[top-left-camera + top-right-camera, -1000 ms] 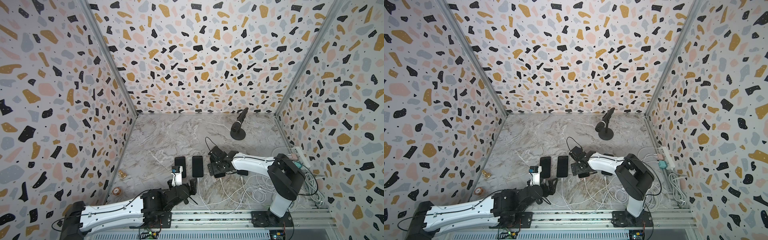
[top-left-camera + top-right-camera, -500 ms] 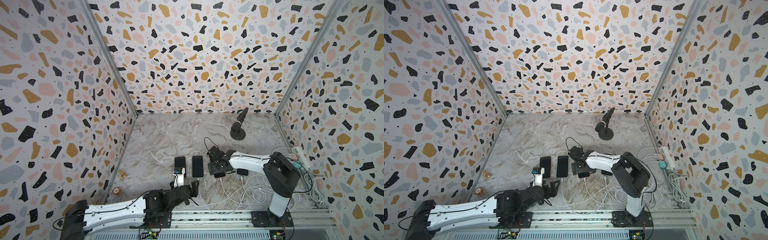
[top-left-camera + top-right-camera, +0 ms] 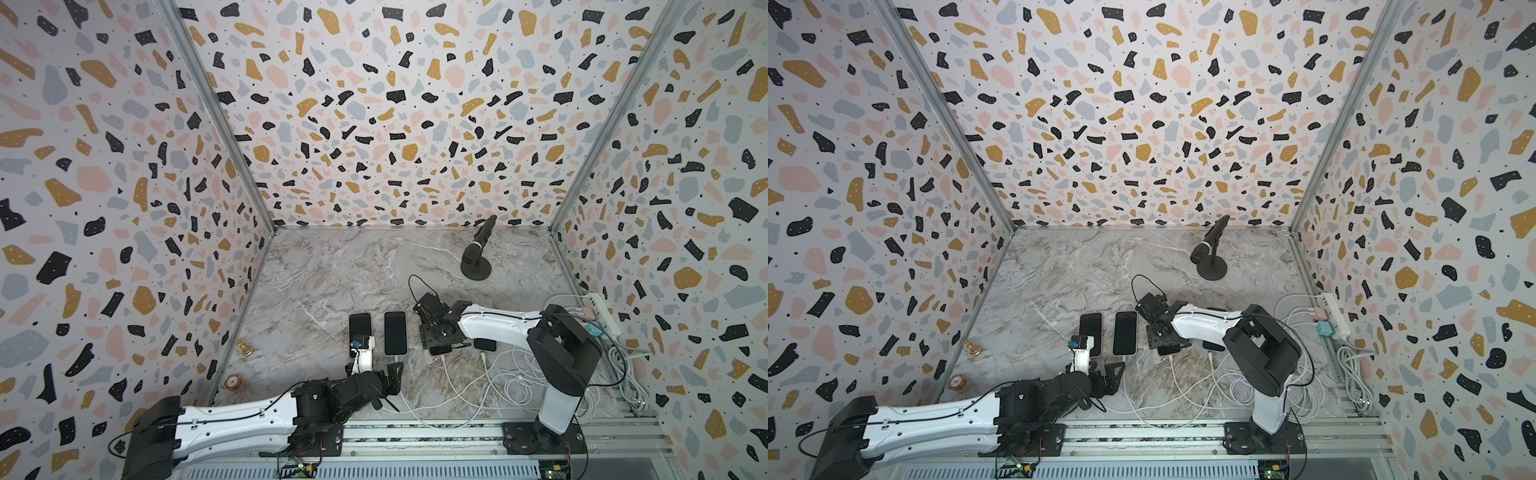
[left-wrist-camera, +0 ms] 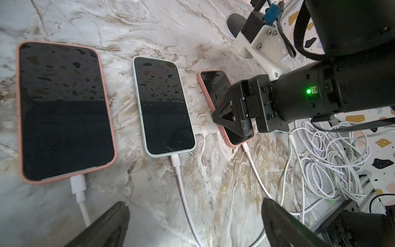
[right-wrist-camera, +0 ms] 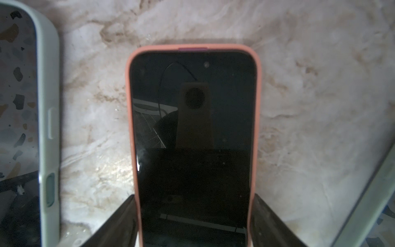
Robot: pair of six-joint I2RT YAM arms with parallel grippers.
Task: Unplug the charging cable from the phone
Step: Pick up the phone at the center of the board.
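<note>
Three phones lie side by side on the marble floor, each with a white charging cable plugged into its near end: a large pink-cased phone (image 4: 64, 109), a pale-green-cased phone (image 4: 163, 104) and a salmon-cased phone (image 5: 193, 119). My right gripper (image 5: 194, 198) straddles the salmon phone (image 4: 215, 85), one finger against each long side of its case. My left gripper (image 4: 195, 210) hovers open just in front of the phones. The green phone's cable (image 4: 181, 184) runs between its fingers untouched. In both top views the right gripper (image 3: 438, 347) (image 3: 1167, 347) hides most of the salmon phone.
A fourth phone (image 3: 484, 344) lies under the right arm. Loose white cables (image 3: 519, 386) pile up towards a power strip (image 3: 602, 311) by the right wall. A microphone on a round stand (image 3: 476, 257) stands at the back. Two small objects (image 3: 243, 348) sit by the left wall.
The right gripper's jaws have narrowed from wide open until they meet the salmon phone's sides. The left arm has only shifted slightly near the front and stays open.
</note>
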